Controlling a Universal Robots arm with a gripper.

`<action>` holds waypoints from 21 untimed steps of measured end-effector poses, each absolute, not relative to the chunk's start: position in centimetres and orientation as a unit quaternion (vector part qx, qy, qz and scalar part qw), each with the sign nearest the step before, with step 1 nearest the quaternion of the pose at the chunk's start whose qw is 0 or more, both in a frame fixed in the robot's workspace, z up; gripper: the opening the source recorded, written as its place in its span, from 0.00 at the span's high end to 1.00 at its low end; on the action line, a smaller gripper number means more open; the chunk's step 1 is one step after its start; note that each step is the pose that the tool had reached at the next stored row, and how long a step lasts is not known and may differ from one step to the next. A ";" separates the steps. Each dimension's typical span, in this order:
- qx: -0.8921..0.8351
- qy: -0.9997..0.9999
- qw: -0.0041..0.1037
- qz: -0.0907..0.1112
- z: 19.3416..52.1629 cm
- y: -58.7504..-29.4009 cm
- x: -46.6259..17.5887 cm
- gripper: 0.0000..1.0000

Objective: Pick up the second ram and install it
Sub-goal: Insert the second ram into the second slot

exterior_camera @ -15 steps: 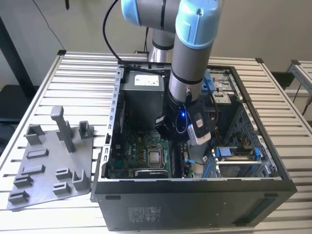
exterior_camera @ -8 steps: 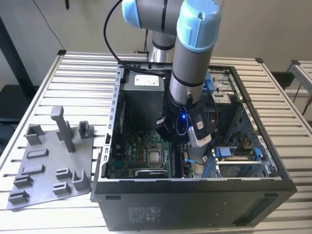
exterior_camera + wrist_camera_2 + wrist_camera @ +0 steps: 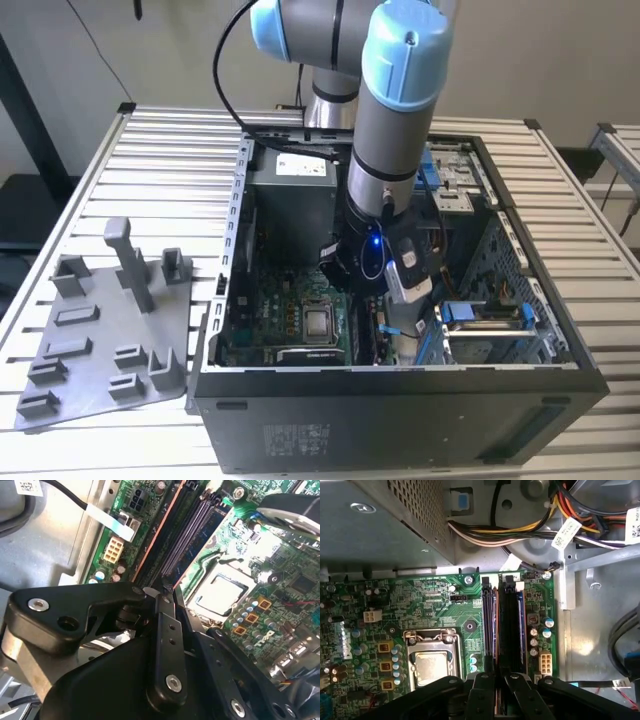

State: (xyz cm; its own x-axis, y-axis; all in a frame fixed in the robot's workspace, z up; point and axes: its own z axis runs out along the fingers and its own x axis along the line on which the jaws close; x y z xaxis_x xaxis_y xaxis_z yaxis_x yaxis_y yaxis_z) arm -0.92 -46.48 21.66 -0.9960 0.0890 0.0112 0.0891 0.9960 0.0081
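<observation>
The arm is cut off at twelve o'clock in the exterior view, and its wrist hides the gripper there. In both wrist views the gripper runs off the six o'clock edge. Its fingers cover the near ends of the memory slots.

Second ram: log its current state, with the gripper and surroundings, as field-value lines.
gripper: gripper closed on the second ram, low inside the computer case
second ram: on edge, lined up along the memory slots; whether it is seated cannot be told
board: motherboard, processor socket beside the slots
outside case: grey tray, on the exterior view's left
</observation>
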 end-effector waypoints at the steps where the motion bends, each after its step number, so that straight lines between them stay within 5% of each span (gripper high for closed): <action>1: -0.044 -0.999 0.005 -0.004 21.7 -46.5 -0.9 0.85; 21: -0.036 -0.999 0.005 -0.004 21.6 -46.5 -0.9 0.85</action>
State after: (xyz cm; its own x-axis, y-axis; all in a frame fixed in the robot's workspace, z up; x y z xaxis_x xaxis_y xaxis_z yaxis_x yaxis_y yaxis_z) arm -0.91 -46.45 21.65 -0.9974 0.0712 0.0098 0.0713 0.9974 0.0073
